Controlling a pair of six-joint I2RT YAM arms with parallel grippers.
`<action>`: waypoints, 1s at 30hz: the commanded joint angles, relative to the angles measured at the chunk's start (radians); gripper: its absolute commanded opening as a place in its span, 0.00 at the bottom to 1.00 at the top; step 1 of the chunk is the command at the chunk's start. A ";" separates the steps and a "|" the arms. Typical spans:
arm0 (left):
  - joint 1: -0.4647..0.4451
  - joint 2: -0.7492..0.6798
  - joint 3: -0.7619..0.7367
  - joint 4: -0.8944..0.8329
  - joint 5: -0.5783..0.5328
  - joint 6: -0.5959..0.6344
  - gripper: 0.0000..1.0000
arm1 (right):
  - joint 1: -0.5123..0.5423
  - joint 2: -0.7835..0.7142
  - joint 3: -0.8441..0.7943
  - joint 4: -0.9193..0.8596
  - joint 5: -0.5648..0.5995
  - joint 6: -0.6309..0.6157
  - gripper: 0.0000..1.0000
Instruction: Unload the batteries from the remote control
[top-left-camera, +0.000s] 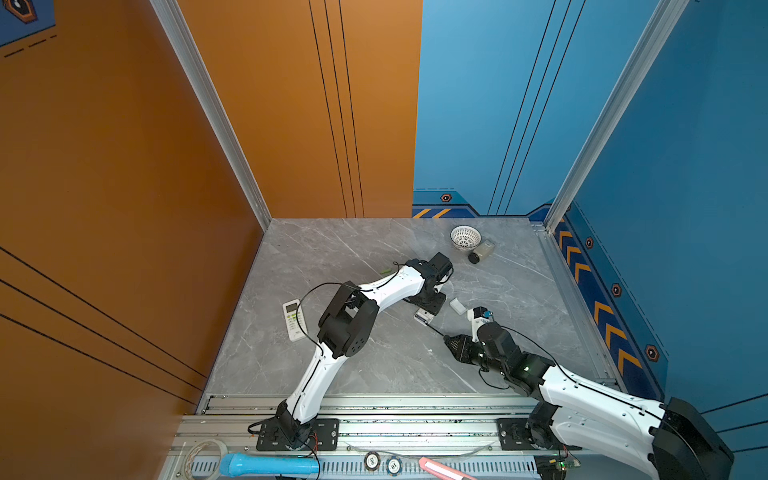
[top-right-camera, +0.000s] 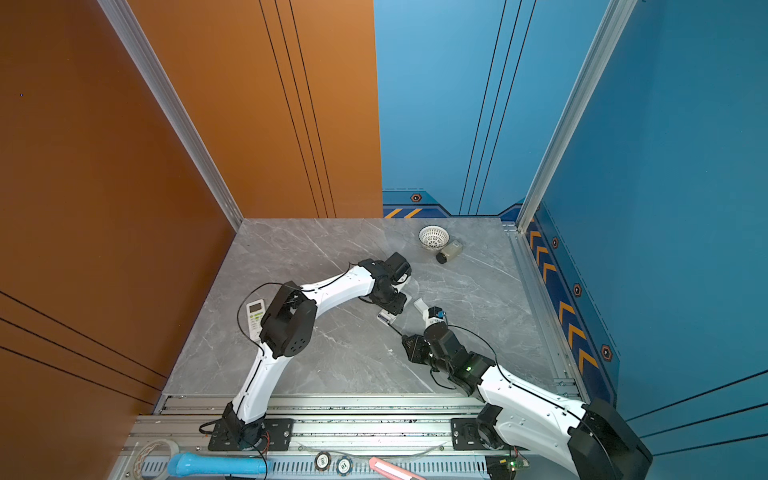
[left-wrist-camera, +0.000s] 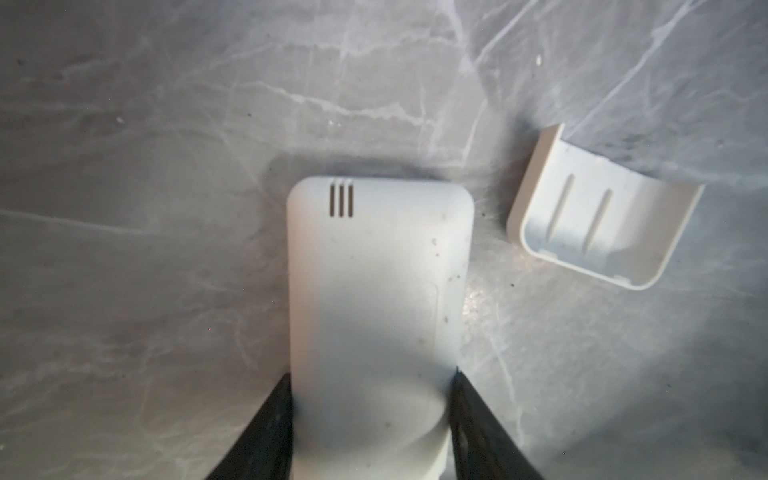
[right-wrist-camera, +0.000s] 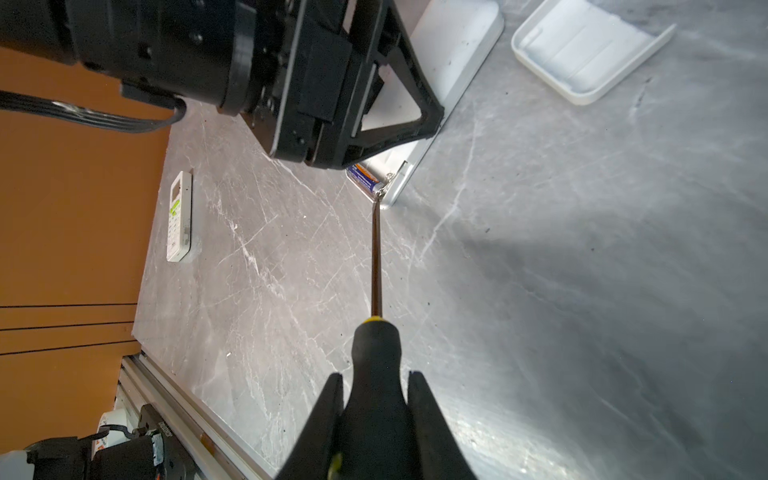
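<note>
A: Now, L gripper (left-wrist-camera: 371, 374)?
B: You've got it abt half open, clamped on the sides of the white remote control (left-wrist-camera: 378, 270), back up on the table (left-wrist-camera: 124, 208).
A: R gripper (right-wrist-camera: 376, 376)?
B: Nearly closed on the screwdriver (right-wrist-camera: 376, 266) handle; tip meets the bluish battery (right-wrist-camera: 365, 176) in the open compartment. Loose battery cover (left-wrist-camera: 602, 216) just beside the remote.

Cover (top-left-camera: 458, 306) right of open remote (top-left-camera: 424, 317); battery (right-wrist-camera: 365, 176) inside
</note>
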 joint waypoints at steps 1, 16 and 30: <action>-0.029 0.025 0.019 0.019 0.140 -0.062 0.01 | 0.009 0.008 -0.008 0.184 -0.019 -0.052 0.00; -0.013 0.030 0.026 0.036 0.118 -0.091 0.01 | 0.041 -0.071 -0.025 0.149 -0.034 -0.067 0.00; -0.019 0.013 0.013 0.035 0.092 -0.038 0.01 | -0.005 -0.162 0.109 -0.361 0.053 -0.030 0.00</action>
